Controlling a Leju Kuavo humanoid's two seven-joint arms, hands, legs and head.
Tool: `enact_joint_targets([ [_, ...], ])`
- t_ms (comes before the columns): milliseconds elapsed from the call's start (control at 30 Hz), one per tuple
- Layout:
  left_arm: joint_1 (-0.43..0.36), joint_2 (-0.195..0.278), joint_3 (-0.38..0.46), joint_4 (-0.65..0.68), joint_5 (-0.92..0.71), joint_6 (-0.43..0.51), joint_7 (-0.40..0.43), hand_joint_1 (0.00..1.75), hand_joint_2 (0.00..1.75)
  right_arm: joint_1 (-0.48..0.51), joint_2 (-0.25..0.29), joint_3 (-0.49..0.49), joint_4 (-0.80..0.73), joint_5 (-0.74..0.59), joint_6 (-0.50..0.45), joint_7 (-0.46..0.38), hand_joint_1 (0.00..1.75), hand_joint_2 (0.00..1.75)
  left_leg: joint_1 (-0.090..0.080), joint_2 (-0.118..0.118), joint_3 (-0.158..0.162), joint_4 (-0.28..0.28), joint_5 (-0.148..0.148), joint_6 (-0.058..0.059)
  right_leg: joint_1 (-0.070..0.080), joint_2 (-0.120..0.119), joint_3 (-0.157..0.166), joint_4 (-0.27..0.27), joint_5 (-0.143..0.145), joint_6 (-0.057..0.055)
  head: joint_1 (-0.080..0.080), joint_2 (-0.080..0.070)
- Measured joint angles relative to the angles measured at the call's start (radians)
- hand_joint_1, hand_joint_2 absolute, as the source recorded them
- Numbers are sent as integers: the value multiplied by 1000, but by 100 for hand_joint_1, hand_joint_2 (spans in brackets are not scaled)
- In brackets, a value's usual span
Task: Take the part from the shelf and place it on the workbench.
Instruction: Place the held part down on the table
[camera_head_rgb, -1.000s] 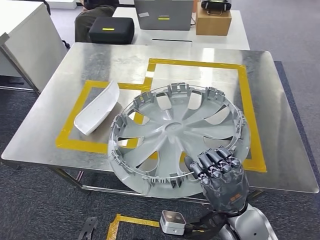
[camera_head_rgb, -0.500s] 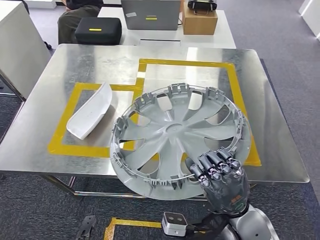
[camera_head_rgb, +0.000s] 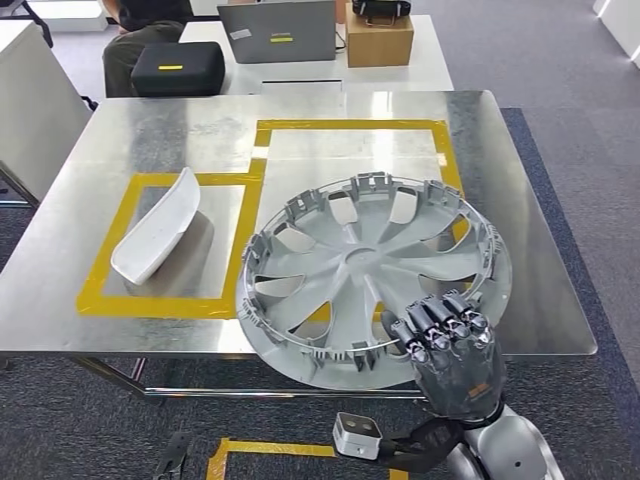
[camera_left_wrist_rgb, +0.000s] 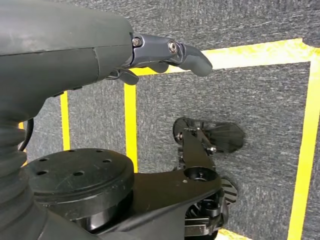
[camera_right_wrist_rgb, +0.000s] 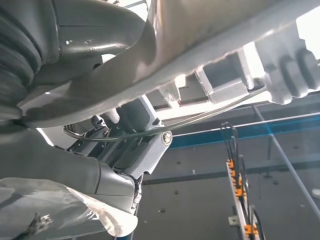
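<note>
- The right hand, at the lower right of the head view, grips the near rim of a large silver hubcap, dark fingers curled over the edge.
- The hubcap fills the centre of the frame, inner side up with spokes and rim clips showing. It is held tilted over the front edge of the steel workbench; its far part overlaps the bench top, its near part hangs past the edge above the carpet. Whether it touches the bench I cannot tell.
- In the right wrist view the hubcap's rim runs across the upper frame with the hand's thumb pressed against it.
- Yellow tape marks two joined rectangles on the bench. The hubcap covers much of the right one.
- A white curved plastic part lies inside the left rectangle, at the left of the frame, well apart from the hubcap.
- The left hand shows in the left wrist view, holding nothing, one dark finger stretched out above grey carpet with yellow floor tape.
- Beyond the bench, at the upper frame, stand a laptop, a black case and a cardboard box.
</note>
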Motion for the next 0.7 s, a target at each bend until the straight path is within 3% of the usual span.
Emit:
enact_joint_targets([
  [200, 0, 1, -10, 0, -10, -2, 6, 0, 175, -6, -17, -40, 21, 0, 0, 29, 175, 175, 3, 0, 0, -3, 1, -25, 2, 0, -1, 2, 0, -2, 1, 0],
  [467, -1, 3, -18, 0, -19, -6, 10, 0, 175, -46, -67, -43, 102, 0, 0, 194, 175, 175, 0, 0, -2, 1, 0, -28, 0, 0, 0, 1, 0, -2, 1, 0],
  [700, -1, 5, -19, 0, -19, -6, 11, 0, 175, -61, -89, -39, 142, 0, 0, 208, 175, 175, -1, 0, -3, 3, -2, -26, -2, -1, 0, 1, 1, -1, 1, 0],
])
